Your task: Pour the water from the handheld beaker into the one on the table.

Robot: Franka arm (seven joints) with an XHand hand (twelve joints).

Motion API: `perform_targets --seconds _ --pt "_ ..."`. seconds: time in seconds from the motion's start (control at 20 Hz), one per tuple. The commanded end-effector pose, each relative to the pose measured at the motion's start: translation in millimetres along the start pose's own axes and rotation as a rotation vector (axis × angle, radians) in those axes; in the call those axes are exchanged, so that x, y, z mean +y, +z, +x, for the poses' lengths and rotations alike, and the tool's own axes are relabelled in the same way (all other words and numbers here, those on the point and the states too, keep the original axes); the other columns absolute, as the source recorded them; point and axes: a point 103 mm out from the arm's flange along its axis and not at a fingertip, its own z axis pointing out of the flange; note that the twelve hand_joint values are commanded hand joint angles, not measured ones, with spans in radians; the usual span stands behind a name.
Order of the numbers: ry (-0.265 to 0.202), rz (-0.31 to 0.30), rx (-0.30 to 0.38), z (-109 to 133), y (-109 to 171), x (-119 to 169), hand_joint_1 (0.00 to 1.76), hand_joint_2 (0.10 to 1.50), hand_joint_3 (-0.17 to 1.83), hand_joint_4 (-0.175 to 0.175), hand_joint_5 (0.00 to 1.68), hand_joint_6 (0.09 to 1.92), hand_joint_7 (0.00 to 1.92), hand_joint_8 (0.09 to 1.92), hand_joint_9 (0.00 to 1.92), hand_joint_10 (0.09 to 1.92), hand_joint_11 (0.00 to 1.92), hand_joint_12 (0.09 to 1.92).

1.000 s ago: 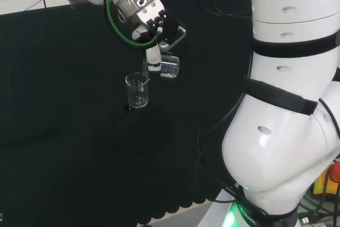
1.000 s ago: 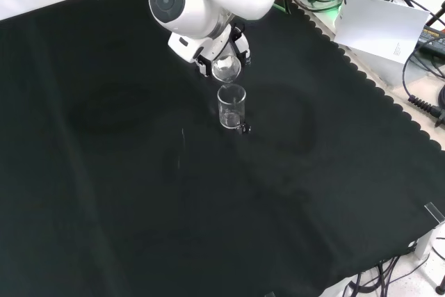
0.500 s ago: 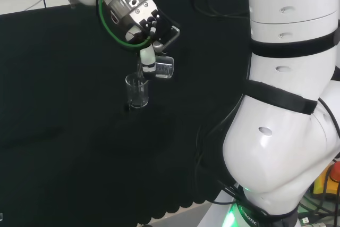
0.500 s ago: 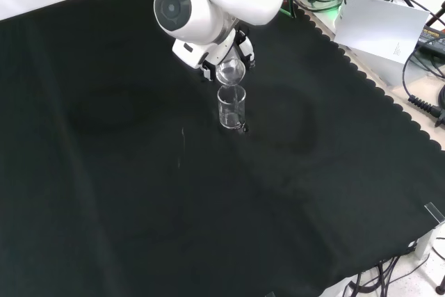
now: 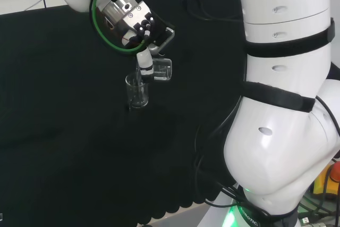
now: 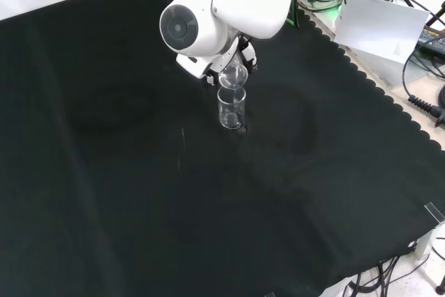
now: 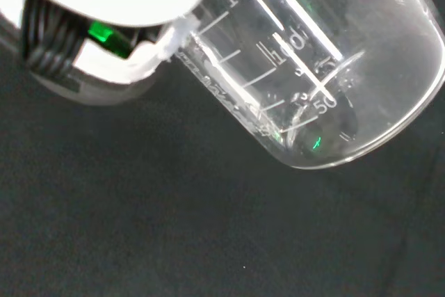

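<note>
A clear glass beaker (image 5: 137,90) stands upright on the black cloth (image 5: 64,110), also the beaker on the cloth (image 6: 231,108) in the front view. My hand (image 5: 142,57) is shut on a second clear beaker (image 5: 161,69), tipped almost onto its side, its lip over the standing beaker's rim. In the front view the held beaker (image 6: 233,74) hangs just above the standing one, with the hand (image 6: 245,52) behind it. The wrist view shows the held beaker (image 7: 306,67) close up with printed marks, lying tilted; a little water seems to sit near its base.
The arm's white links (image 5: 287,94) stand at the right of the head view, and a round-capped link (image 6: 208,19) sits above the beakers in the front view. The cloth's scalloped edge (image 6: 375,88) runs along the right, with cables and a white sheet (image 6: 382,26) beyond.
My hand has moved slightly left in the head view, keeping the held beaker's lip over the standing beaker. The held beaker is tipped further. The standing beaker has not moved.
</note>
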Motion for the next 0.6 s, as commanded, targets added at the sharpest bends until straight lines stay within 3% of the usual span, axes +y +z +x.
perform_targets --seconds 0.05,0.4,0.45,0.6 --pt "0.006 0.013 -0.029 2 0 -1 1.32 0.74 0.42 -0.175 1.41 0.31 1.57 0.09 1.64 0.09 1.32 0.72" --pt "0.012 0.017 -0.055 5 -4 -3 1.32 0.74 0.41 -0.175 1.41 0.31 1.57 0.09 1.64 0.09 1.32 0.72" --pt "0.019 0.019 -0.061 21 -16 -7 1.32 0.74 0.41 -0.175 1.41 0.31 1.57 0.09 1.64 0.09 1.32 0.72" --pt "0.02 0.021 -0.068 29 -21 -9 1.32 0.74 0.41 -0.175 1.41 0.31 1.57 0.09 1.63 0.09 1.32 0.72"
